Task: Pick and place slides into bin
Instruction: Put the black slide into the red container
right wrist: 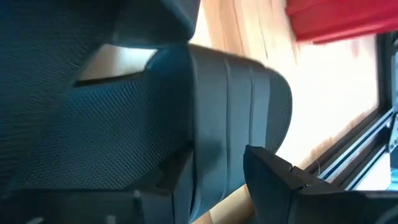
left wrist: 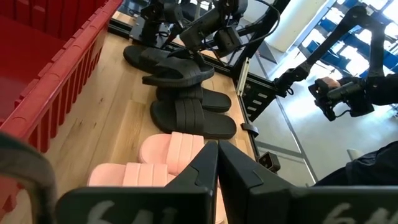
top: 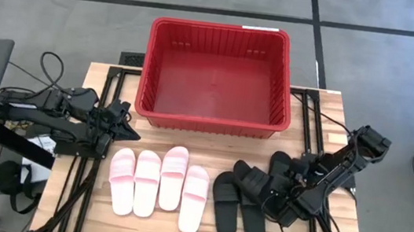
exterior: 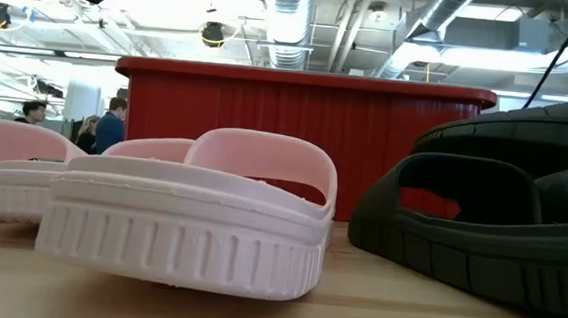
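From above, the large red perforated plastic bin (top: 216, 73) sits empty at the far side of the wooden table (top: 211, 144), while four pale pink foam slides (top: 157, 183) lie in a row in front of it and the black rubber slides (top: 248, 203) cluster beside them; the left pincer (top: 128, 128) waits with fingers together just beside the pink row, and the right pincer (top: 284, 206) is down among the black pairs. At table height, a pink slide and a black slide fill the foreground with the red bin wall behind, people faint in the room beyond. The left wrist view shows its fingers (left wrist: 202, 168) touching, pink slides below. The right wrist view shows its fingers (right wrist: 273, 171) closing around a black slide's strap (right wrist: 236, 118). By these views nothing is binned yet: likely the first pick, all eight slides left
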Motion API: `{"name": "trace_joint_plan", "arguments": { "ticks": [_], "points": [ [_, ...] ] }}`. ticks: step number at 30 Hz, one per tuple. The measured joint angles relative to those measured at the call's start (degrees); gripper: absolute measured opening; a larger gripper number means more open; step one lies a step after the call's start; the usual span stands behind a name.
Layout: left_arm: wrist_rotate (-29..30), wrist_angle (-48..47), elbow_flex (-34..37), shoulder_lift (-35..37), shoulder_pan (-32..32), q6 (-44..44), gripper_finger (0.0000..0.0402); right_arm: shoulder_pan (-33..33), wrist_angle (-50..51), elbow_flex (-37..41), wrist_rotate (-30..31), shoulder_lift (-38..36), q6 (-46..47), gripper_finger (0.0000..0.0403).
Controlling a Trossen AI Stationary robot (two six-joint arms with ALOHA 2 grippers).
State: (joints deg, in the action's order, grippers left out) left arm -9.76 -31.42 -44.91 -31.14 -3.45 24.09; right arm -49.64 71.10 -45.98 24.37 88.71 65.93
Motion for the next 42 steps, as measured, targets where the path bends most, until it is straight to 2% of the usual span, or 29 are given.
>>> {"name": "trace_joint_plan", "arguments": {
  "ticks": [5,12,24,29,39,42],
  "points": [
    [0.00,0.00,0.00,0.00,0.01,-0.13,0.0000,1.43,-1.25,1.36,-1.15,0.00,0.06,0.0108],
    [0.07,0.00,-0.02,0.02,0.01,-0.08,0.0000,2.11,-0.97,1.30,-0.45,0.00,1.50,0.0011],
    [0.09,-0.71,-0.02,0.02,-0.01,-0.81,0.0000,-0.42,7.95,-4.71,0.97,-0.15,6.62,0.0004],
    [0.09,-1.24,-0.02,0.02,-0.01,-1.79,0.0000,-1.04,8.88,-7.03,0.97,-2.42,9.20,0.0003],
    [0.09,-1.25,-0.02,0.02,-0.01,-3.41,0.0000,-0.84,17.45,-10.63,2.11,-8.06,12.24,0.0001],
    [0.10,-1.25,-0.02,0.00,0.00,-3.41,0.0000,-0.82,19.27,-12.22,4.50,-8.29,12.95,0.0001]
  ]
}}
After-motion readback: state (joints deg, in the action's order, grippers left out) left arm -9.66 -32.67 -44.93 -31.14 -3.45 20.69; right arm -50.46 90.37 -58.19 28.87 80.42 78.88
